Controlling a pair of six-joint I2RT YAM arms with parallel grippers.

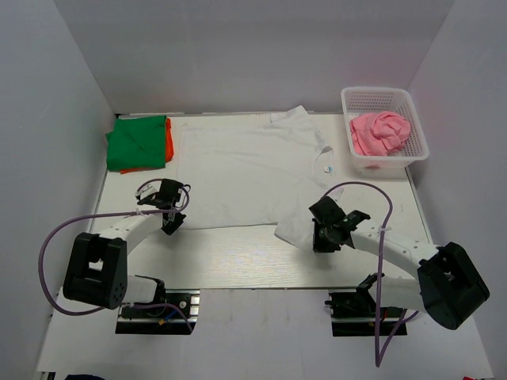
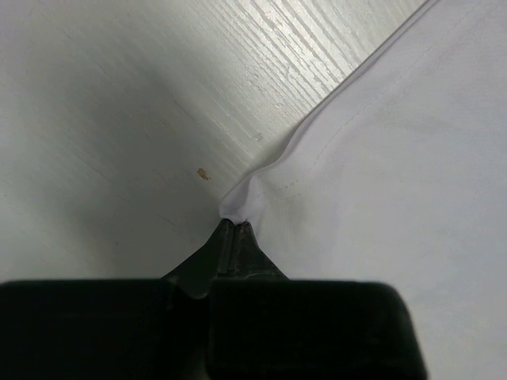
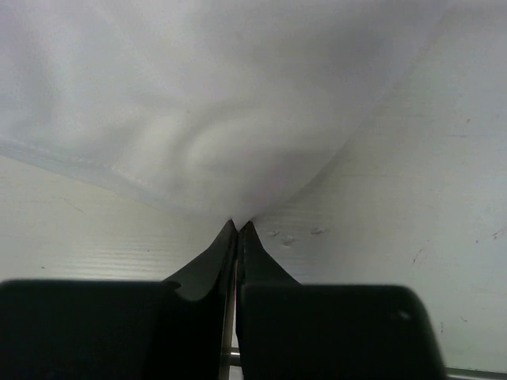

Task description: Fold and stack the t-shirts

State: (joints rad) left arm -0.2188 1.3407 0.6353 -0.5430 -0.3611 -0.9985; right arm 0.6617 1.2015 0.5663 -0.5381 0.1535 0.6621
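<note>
The left gripper (image 2: 236, 229) and the right gripper (image 3: 238, 228) each pinch shut on a near corner of the white t-shirt (image 1: 245, 170), which spreads ahead of both, its long axis running between them.

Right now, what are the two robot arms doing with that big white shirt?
Both are pinching it: the left gripper holds the white t-shirt's near left corner, the right gripper its near right edge. A folded green t-shirt and orange t-shirt sit back left; a pink t-shirt waits in the basket.
</note>
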